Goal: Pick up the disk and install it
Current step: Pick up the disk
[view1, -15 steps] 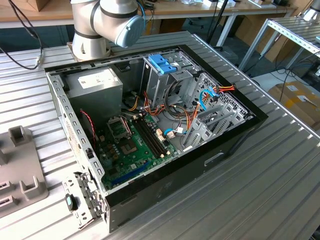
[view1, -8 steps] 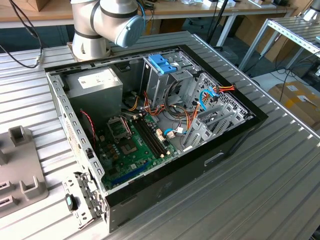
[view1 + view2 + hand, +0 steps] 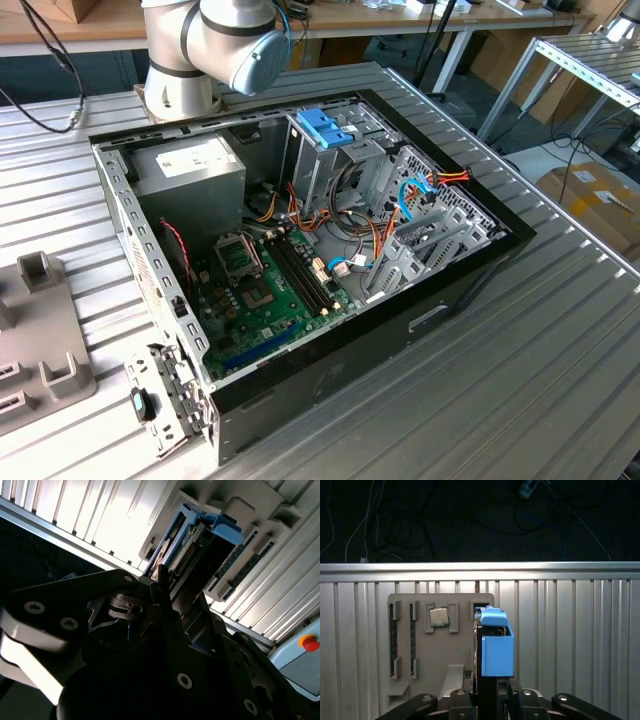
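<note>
The disk (image 3: 497, 652) stands on edge in its light-blue carrier, over the slot of a grey parts holder (image 3: 435, 645). In the second wrist view the disk (image 3: 187, 545) shows its connector edge and blue end tab. My gripper (image 3: 487, 682) sits astride the disk's near end, and its jaws appear shut on the disk's two flat sides. One thin fingertip (image 3: 162, 575) lies against the disk's side. The open computer case (image 3: 150, 215) lies on the ribbed metal table, away from the gripper.
The holder also carries two memory sticks (image 3: 394, 640) and a processor chip (image 3: 439, 616). Inside the case stands a tall metal drive cage topped by a blue bracket (image 3: 325, 125), with cables around it. The arm's base (image 3: 190, 60) stands behind the case. A red button (image 3: 310, 642) sits nearby.
</note>
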Robot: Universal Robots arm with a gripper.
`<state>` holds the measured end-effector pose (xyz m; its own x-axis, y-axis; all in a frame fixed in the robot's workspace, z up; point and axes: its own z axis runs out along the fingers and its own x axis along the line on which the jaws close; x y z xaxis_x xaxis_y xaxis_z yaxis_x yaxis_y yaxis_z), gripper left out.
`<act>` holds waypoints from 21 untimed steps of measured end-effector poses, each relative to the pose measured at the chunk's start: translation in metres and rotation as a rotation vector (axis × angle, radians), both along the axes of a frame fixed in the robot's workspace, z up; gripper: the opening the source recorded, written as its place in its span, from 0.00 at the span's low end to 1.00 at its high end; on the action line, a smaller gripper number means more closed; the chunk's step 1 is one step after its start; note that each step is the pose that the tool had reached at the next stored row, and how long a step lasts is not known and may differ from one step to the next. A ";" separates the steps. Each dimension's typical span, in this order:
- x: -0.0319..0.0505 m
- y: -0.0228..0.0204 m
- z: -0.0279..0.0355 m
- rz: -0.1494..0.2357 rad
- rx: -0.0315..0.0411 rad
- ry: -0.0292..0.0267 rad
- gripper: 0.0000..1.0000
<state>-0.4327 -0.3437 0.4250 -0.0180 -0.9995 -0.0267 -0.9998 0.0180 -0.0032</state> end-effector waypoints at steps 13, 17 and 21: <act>0.0000 0.0000 0.0410 0.000 0.0000 -0.0001 0.35; 0.0000 0.0000 0.0411 0.000 0.0000 0.0001 0.35; 0.0000 0.0000 0.0429 0.000 -0.0005 0.0000 0.35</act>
